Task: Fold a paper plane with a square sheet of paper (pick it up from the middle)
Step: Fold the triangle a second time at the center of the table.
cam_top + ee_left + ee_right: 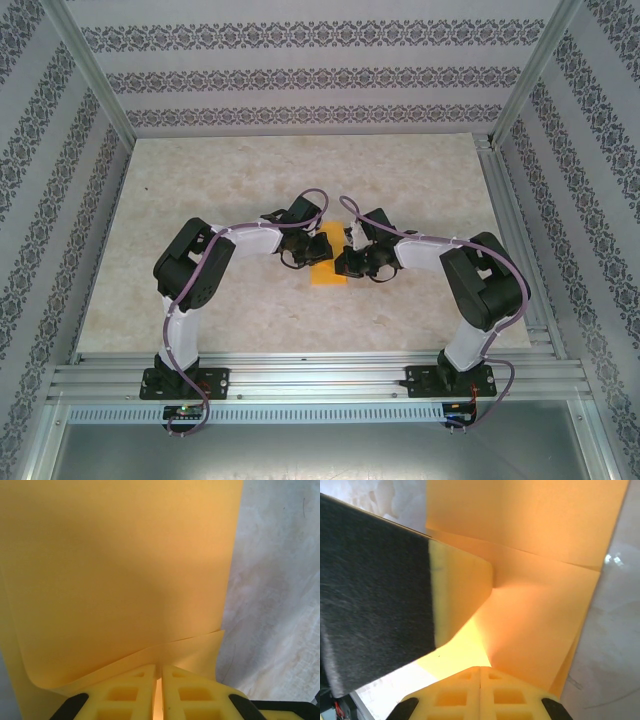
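Top external view: we are holding the square sheet of paper over the table, left gripper and right gripper each pinched tight on it; barely folded, it is looking far from a plane.

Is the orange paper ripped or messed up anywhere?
No rip shows. The orange paper bends and curls where the left claw and the right claw pinch it, and a straight fold line runs across it. That looks like folding, not damage.
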Robot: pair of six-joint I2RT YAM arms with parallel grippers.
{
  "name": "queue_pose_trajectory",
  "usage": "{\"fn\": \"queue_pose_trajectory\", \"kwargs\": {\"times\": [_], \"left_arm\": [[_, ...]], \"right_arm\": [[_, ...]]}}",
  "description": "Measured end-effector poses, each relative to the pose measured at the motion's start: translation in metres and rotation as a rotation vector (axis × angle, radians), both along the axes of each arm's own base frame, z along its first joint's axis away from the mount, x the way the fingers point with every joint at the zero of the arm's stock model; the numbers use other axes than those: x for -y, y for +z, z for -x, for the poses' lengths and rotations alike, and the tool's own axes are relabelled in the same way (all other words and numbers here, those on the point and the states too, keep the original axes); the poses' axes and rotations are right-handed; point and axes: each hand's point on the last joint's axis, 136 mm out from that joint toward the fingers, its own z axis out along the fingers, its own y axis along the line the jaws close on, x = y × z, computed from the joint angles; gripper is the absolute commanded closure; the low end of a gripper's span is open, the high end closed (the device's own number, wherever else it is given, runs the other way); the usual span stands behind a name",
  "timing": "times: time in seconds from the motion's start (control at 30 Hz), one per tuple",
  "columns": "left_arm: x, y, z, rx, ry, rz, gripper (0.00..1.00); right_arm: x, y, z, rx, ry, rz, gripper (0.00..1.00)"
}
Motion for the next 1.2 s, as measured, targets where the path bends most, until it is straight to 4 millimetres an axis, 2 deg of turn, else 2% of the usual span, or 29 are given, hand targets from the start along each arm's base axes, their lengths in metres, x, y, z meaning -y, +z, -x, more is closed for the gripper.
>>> {"fn": "queue_pose_trajectory", "kwargs": {"times": [0.33,0.53,0.73,0.87,1.03,1.2], "left_arm": [[0.000,0.000,0.000,-0.001,0.000,0.000,0.86],[0.000,-0.001,0.000,0.000,0.002,-0.003,0.86],[0.000,-0.001,0.000,0.000,0.000,-0.003,0.86],[0.000,-0.001,0.000,0.000,0.000,-0.003,0.86],[0.000,-0.001,0.000,0.000,0.000,-0.003,0.86],[0.000,-0.001,0.000,0.000,0.000,-0.003,0.86]], "right_arm": [[0.010,-0.012,0.004,-0.025,-0.004,0.051,0.96],[0.011,-0.012,0.003,-0.013,0.009,0.063,0.95],[0.013,-0.011,0.003,-0.012,0.017,0.087,0.91],[0.017,0.000,0.005,-0.004,0.010,0.098,0.90],[0.017,0.030,-0.002,0.067,-0.002,0.062,0.88],[0.024,0.030,-0.007,0.077,-0.032,0.089,0.81]]}}
